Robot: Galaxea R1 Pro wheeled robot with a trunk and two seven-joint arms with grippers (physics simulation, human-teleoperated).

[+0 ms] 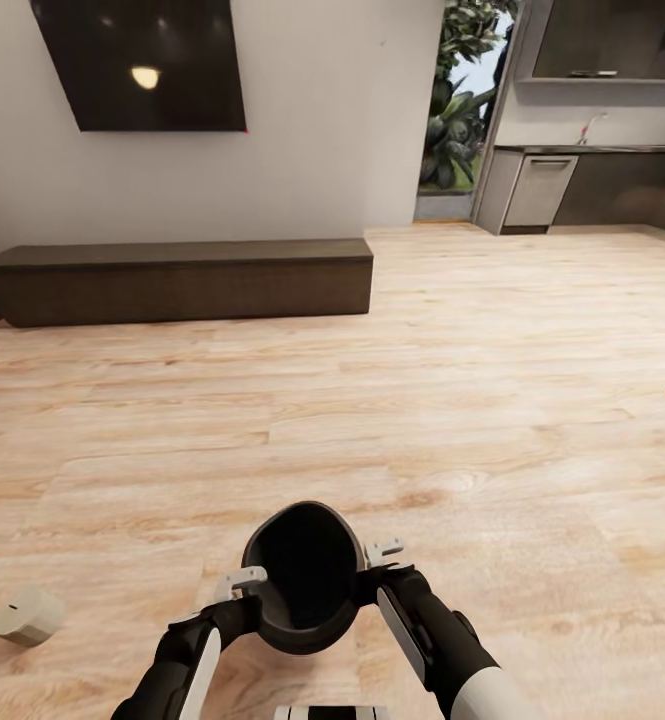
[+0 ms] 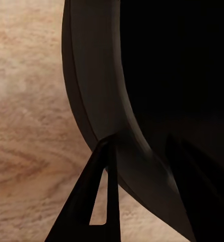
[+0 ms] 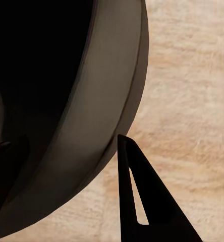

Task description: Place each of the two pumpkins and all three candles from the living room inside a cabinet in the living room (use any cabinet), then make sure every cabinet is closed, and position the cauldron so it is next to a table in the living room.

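both grippers, left gripper [image 1: 250,590] and right gripper [image 1: 374,565], pinch opposite rims of the dark cauldron [image 1: 307,580], holding it low over the wood floor [image 1: 422,400], a candle [image 1: 29,614] lying nearby, the closed cabinet [image 1: 177,280] against the far wall.

Glossy black arms with white panels, pale grey wrist brackets, black triangular slotted fingers [image 2: 99,201]

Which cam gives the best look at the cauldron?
Head view: the whole cauldron shows, open mouth included, held between both arms above the wood floor. Left wrist and right wrist views catch just a slice of rim, wall and dark interior.
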